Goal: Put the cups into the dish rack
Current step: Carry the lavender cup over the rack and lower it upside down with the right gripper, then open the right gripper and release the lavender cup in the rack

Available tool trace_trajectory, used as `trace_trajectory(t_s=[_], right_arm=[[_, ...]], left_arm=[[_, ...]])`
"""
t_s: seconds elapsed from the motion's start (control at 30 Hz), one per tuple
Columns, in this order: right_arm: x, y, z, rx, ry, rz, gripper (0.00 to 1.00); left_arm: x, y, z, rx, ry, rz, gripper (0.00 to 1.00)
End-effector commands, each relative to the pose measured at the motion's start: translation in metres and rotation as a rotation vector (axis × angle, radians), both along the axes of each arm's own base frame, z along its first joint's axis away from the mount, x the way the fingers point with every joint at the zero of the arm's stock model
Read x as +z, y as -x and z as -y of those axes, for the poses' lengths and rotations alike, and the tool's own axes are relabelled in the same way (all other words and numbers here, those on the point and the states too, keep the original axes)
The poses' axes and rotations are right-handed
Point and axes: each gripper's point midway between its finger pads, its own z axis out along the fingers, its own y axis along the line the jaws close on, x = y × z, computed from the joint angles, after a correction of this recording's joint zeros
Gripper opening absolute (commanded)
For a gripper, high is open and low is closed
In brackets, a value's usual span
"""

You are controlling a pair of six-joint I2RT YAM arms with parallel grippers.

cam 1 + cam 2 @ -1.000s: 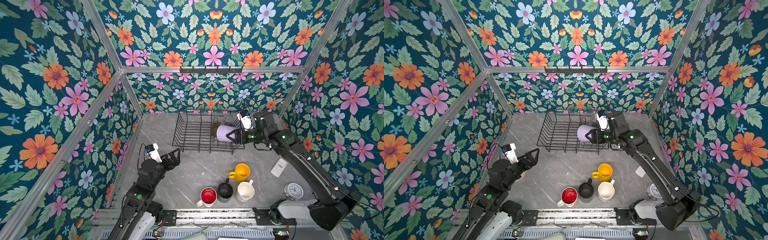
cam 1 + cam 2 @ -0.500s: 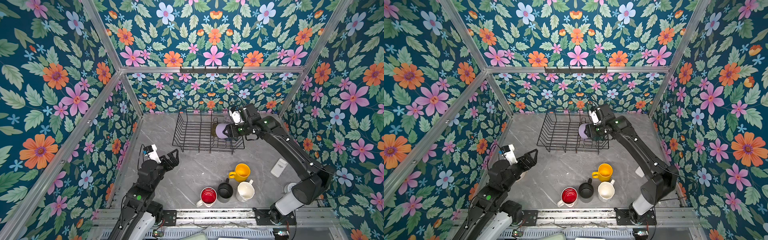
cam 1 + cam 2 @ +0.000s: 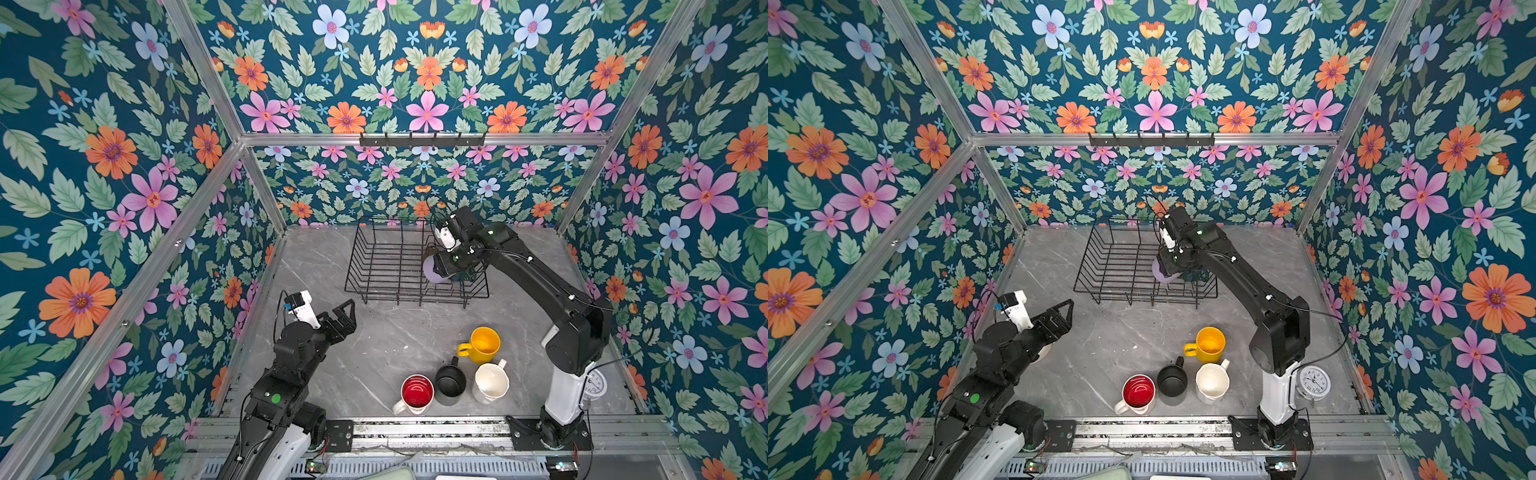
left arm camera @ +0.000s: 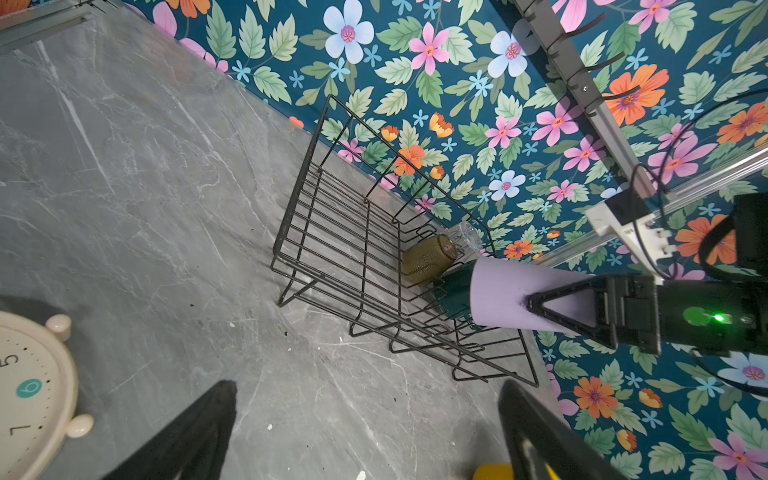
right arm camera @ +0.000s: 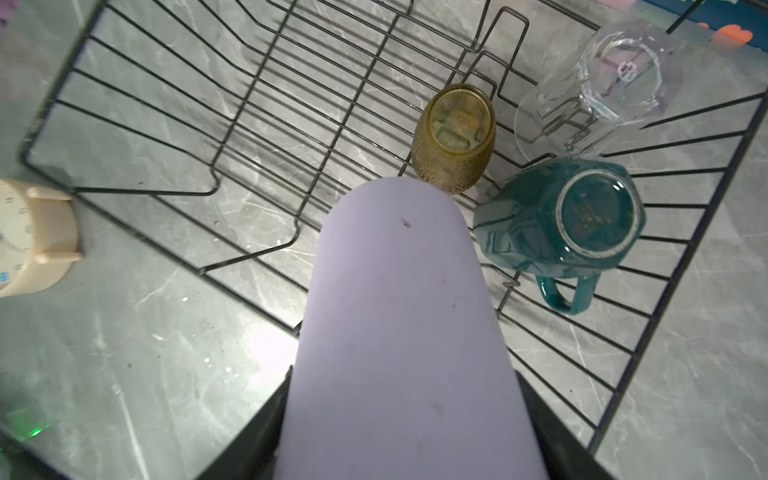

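The lilac tumbler is clamped across its body between the two black fingers of the right gripper, which stand partly apart at the tumbler's width. It hangs tilted over the right-hand part of the dish rack, just inside the rack's near side; whether it touches the wires cannot be told. Just beyond its far end, inside the rack, sits the olive glass tumbler, tilted with its base showing. Beside that is the dark green mug, base up and handle pointing toward the rack's near side, and behind both, in the rack's far right corner, the clear glass, also base up.

The rest of the rack is bare wire. Well apart from the rack, on the grey marble table toward the arm bases, four mugs stand upright in a cluster: the yellow mug nearest the rack, then the black mug, the cream mug and the white red-lined mug.

The left gripper hovers off the rack's near left corner, jaws spread wide and holding nothing. A cream alarm clock sits below it.
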Motion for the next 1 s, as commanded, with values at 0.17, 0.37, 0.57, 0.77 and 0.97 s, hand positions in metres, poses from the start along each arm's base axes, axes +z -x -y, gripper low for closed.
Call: trace_trajectory(t_s=[0.17, 0.37, 0.57, 0.77, 0.97], right_arm=[[-0.019, -0.007, -0.005, 0.032, 0.084, -0.050, 0.18], [-0.035, -0.013, -0.012, 0.052, 0.133, -0.090, 0.18], [-0.054, -0.019, -0.014, 0.061, 0.183, -0.129, 0.19], [-0.072, -0.025, -0.015, 0.066, 0.226, -0.160, 0.27], [-0.086, -0.030, -0.018, 0.064, 0.238, -0.176, 0.44]], left_arm=[[0.001, 0.001, -0.004, 0.013, -0.018, 0.004, 1.00], [-0.001, 0.002, -0.005, 0.016, -0.020, 0.003, 1.00], [-0.002, 0.002, -0.006, 0.021, -0.025, 0.002, 1.00], [-0.001, 0.002, -0.007, 0.025, -0.027, 0.002, 1.00], [-0.003, 0.003, -0.008, 0.031, -0.031, 0.000, 1.00]])
